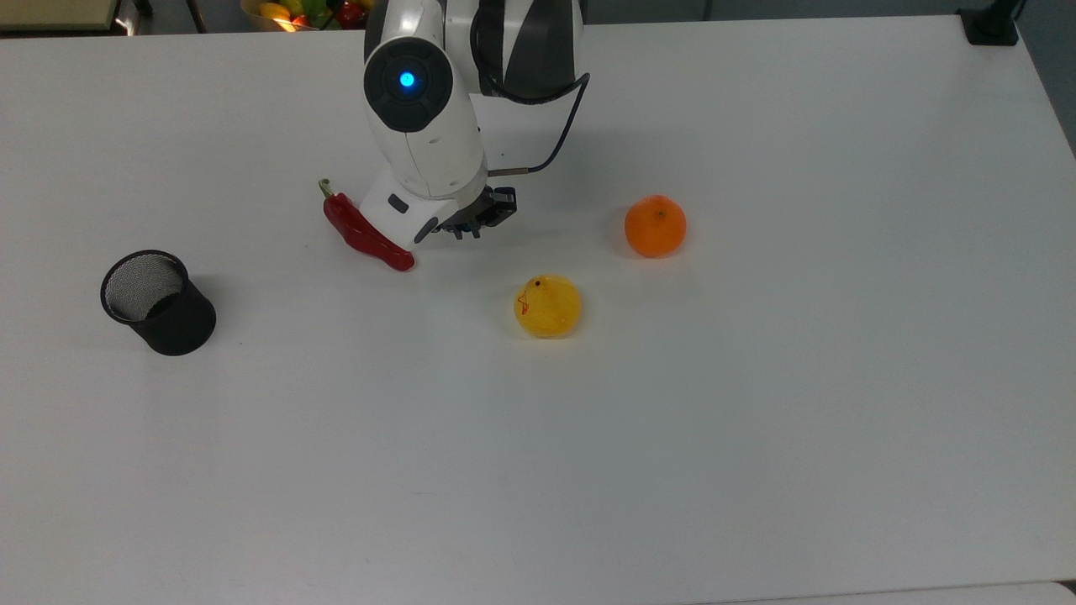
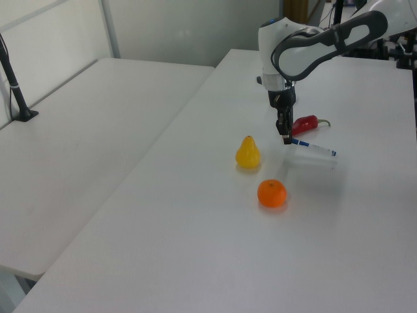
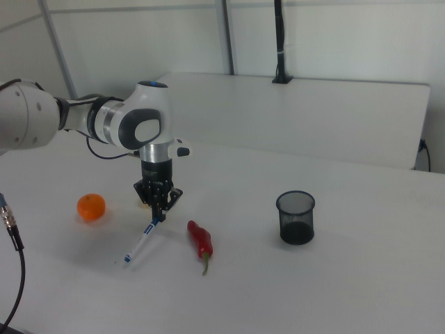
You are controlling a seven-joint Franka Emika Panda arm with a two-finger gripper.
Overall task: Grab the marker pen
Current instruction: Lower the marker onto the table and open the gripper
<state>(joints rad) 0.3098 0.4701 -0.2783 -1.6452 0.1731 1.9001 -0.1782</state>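
In the top view, going left to right, a black mesh pen cup stands alone at the far left of the white bench. Next comes a red chilli, lying slantwise with its stalk away from the camera. The arm's white wrist leans over it, and the pincer hangs just right of the chilli. Further right sit a yellow pear-shaped toy and an orange, each well apart from the others.

The right view shows the grasp best. There the pincer points straight down with its 2 fingers closed narrow on the upper end of the marker pen. The pen hangs slanted, its lower end toward the right view's left. It appears lifted clear of the bench, though I cannot tell whether that low end is quite free. In the left view the marker pen juts from the pincer toward the left view's right, in front of the red chilli.

An end-grip explains the droop: the long barrel is unsupported and sags under its own weight. Judged from this, the pen is taken; a fast move might let it swing or slip.
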